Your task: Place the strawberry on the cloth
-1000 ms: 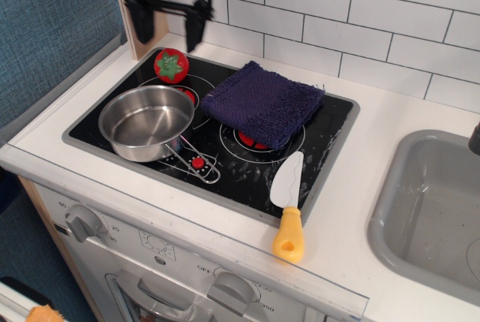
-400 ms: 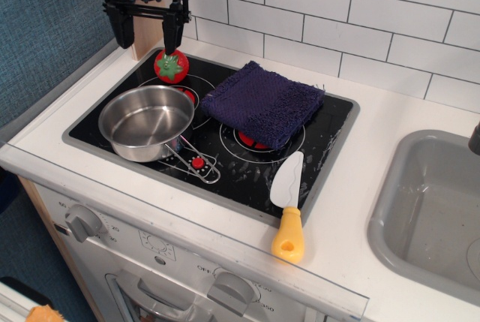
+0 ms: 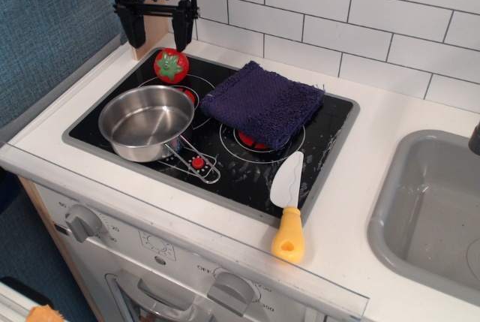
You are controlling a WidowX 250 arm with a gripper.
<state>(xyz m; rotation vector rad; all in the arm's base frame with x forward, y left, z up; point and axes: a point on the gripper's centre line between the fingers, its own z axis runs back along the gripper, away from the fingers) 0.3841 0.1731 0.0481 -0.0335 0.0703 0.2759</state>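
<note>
- Centrally, the black stovetop [image 3: 330, 134] fills the middle of the frame, with a grey sink [image 3: 405, 209] at the right edge.
- The steel pot [image 3: 146, 121] sits left of centre.
- The cloth [image 3: 262, 103] lies just right of the pot.
- The gripper [image 3: 156, 29], upper left, hangs with fingers spread wide, holding nothing.
- A yellow-handled toy knife [image 3: 288, 206] lies at lower centre.
- The strawberry [image 3: 171, 65] rests below the gripper, behind the pot.

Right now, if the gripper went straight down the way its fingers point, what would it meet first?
Probably the strawberry. The gripper hangs open above it, slightly left and possibly behind, so one view can't settle depth; it might meet the stovetop rim instead.
</note>
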